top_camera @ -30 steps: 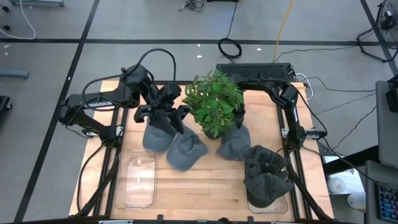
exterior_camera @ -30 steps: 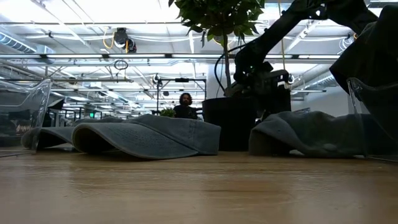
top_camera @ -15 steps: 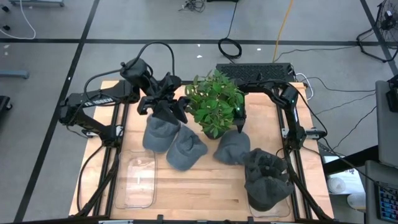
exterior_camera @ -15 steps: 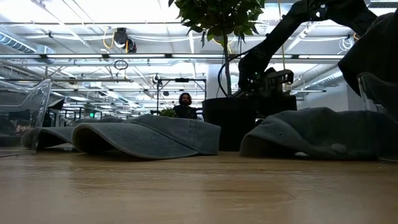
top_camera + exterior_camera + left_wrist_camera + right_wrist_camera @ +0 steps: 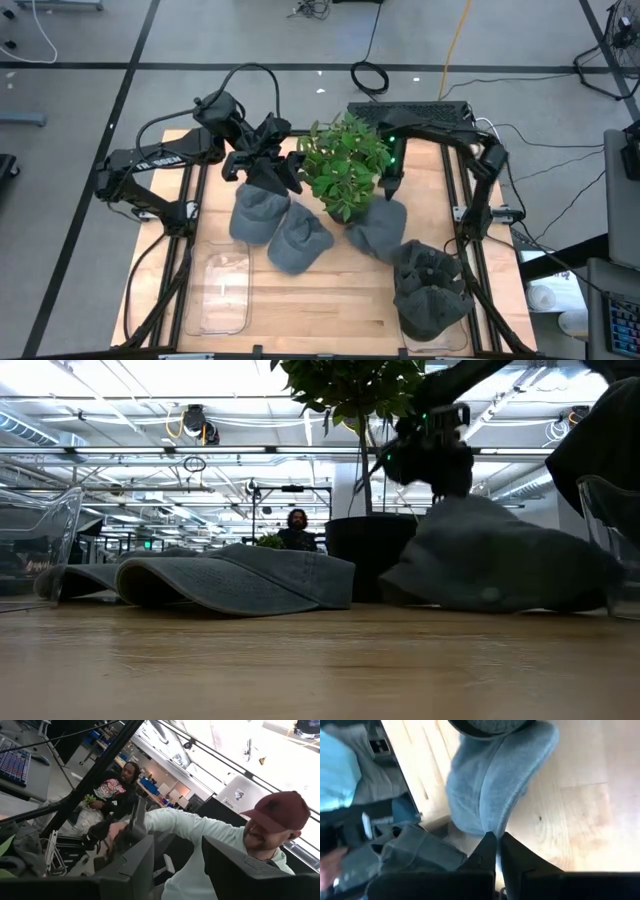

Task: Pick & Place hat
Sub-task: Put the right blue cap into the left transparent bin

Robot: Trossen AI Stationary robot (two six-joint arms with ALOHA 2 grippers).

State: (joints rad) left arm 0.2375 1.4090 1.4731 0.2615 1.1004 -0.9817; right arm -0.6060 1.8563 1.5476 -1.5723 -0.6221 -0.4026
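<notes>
Hat lies at centre right of the tabletop, its upper edge pinched and lifted by the right gripper beside the plant. Left gripper, upper left, half-spread, holds nothing visible.

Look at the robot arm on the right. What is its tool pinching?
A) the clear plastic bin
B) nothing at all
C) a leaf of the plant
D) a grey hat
D: the right tool is shut on the edge of a grey hat, lifting one side of it beside the potted plant.
</notes>
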